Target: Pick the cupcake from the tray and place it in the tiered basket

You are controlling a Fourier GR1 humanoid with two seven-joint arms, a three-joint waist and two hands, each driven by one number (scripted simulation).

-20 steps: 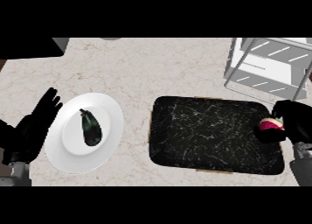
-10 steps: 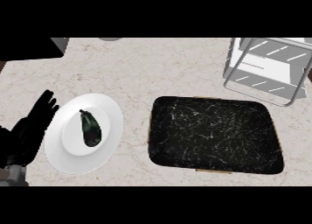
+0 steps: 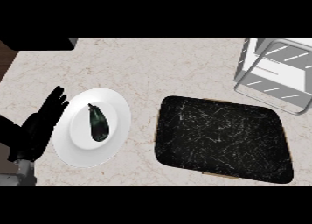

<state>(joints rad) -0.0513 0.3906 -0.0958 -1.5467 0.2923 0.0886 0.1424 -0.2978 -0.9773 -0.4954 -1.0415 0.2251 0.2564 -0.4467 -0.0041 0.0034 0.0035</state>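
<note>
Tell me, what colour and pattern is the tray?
The tray is black with thin, pale, scratch-like streaks, seen in the head view.

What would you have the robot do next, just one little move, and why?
Probably bring the right hand, which shows nowhere, into sight near the tiered basket at the upper right, so one can check whether it carries the cupcake. The black tray is bare, no cupcake shows anywhere, and the left hand rests open beside the plate.
</note>
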